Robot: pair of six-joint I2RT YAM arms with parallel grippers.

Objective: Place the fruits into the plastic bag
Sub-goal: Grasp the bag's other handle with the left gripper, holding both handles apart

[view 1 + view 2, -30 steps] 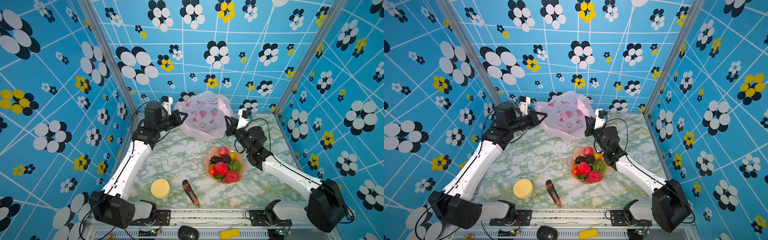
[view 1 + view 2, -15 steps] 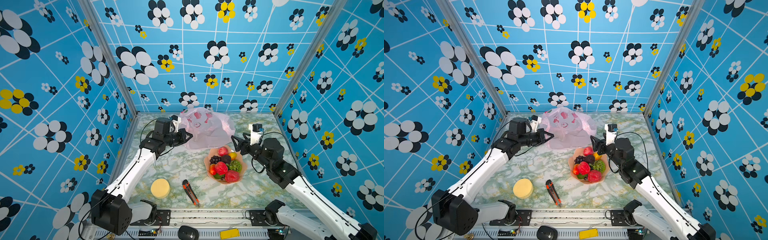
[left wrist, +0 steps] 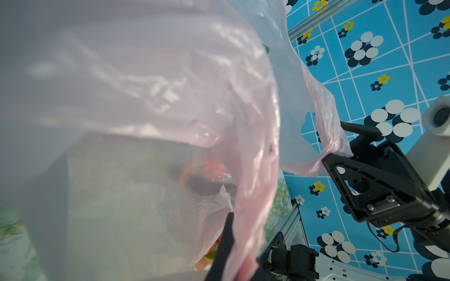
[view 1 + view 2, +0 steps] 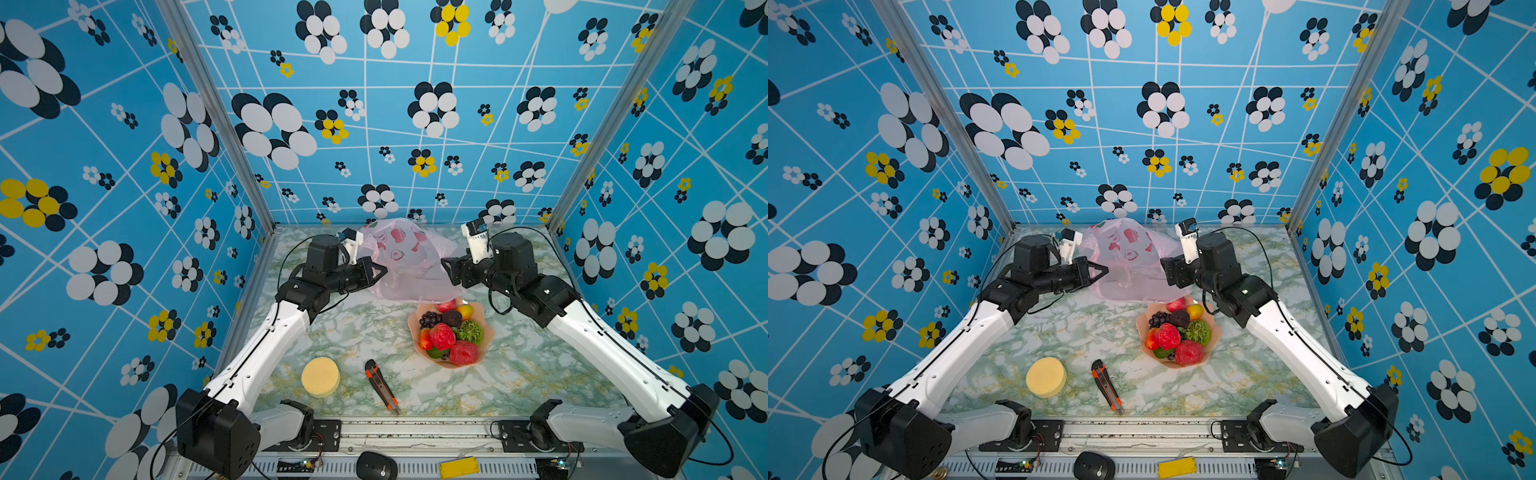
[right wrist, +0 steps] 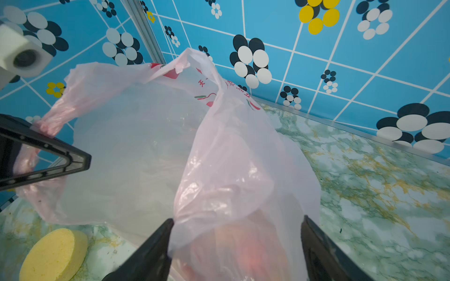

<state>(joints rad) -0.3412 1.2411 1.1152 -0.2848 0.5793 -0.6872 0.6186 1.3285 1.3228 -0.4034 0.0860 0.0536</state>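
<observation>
The plastic bag (image 4: pixel 409 266) (image 4: pixel 1133 266), pale pink and crinkly, slumps on the table at the back centre. My left gripper (image 4: pixel 384 272) (image 4: pixel 1105 272) (image 3: pixel 230 215) is shut on the bag's left edge. At the bag's right side my right gripper (image 4: pixel 446 270) (image 4: pixel 1165 270) (image 5: pixel 237 219) stands open; loose bag film (image 5: pixel 219 170) hangs between its spread fingers without being pinched. The fruits (image 4: pixel 451 336) (image 4: pixel 1177 334) are piled in a salmon-pink bowl (image 4: pixel 489 328) (image 4: pixel 1216 332) just in front of the bag. Its front edge overlaps the bowl's far rim.
A round yellow sponge disc (image 4: pixel 320 377) (image 5: pixel 53 253) and an orange utility knife (image 4: pixel 381 386) lie near the front of the marble table. A mouse (image 4: pixel 376 465) sits on the front rail. Blue patterned walls close in the back and both sides.
The bag was held up between both grippers at the back; it has sunk toward the bowl. My right gripper has opened, let go and come back to the bag's right side.
</observation>
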